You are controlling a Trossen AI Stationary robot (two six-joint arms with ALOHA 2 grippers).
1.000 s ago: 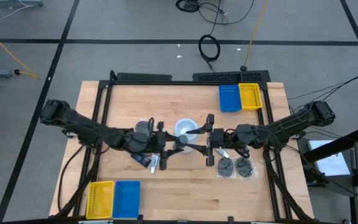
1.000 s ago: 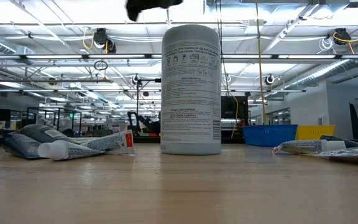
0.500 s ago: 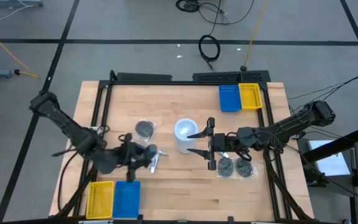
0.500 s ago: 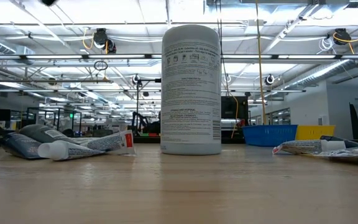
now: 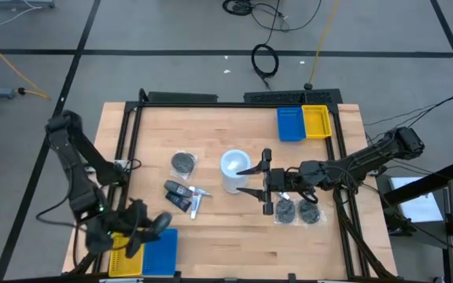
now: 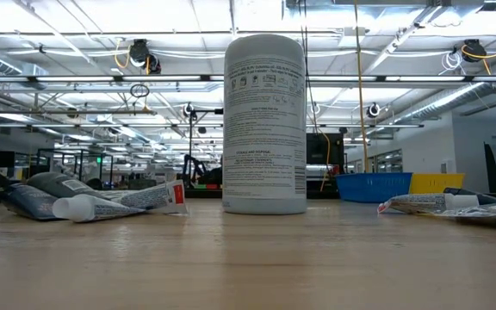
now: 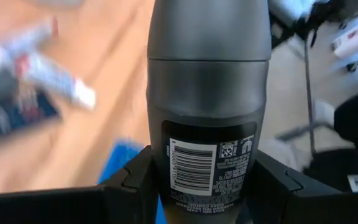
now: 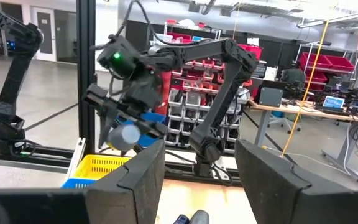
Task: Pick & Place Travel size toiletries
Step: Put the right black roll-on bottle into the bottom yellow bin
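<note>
Toiletries mostly lie loose mid-surface: I grip one dark bottle in my left claw above the blue tray at the front-left corner, unreleased, while my right claw waits open beside the white cylinder.

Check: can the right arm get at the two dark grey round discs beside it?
Probably yes. The right pincer hovers open just next to the two dark grey round discs, with a white tube lying right against them. The white cylinder sits on its far side.
</note>
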